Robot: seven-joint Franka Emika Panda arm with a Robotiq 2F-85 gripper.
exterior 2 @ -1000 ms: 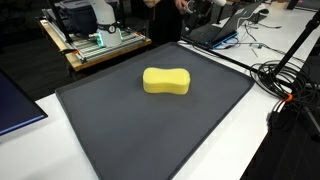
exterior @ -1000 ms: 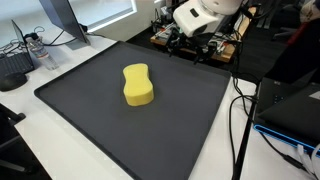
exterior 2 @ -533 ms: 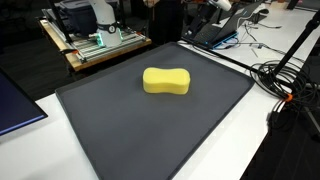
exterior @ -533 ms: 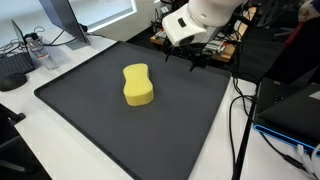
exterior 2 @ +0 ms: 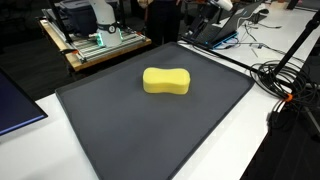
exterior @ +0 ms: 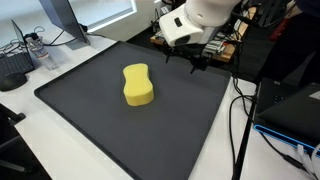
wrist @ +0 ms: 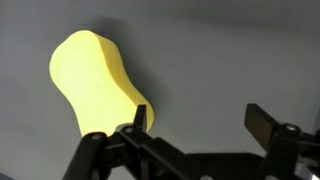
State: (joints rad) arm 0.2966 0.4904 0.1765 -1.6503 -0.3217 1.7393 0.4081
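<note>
A yellow sponge (wrist: 95,85) with a pinched waist lies on a dark grey mat (wrist: 235,50), filling the left part of the wrist view; the gripper (wrist: 200,122) comes in from the bottom edge, jaws spread wide with bare mat between them; one black finger (wrist: 138,120) overlaps the sponge's lower end.

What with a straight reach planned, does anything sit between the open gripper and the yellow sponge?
Nothing visible does. The open gripper hangs apart from the yellow sponge, and only bare dark mat shows between them.
</note>
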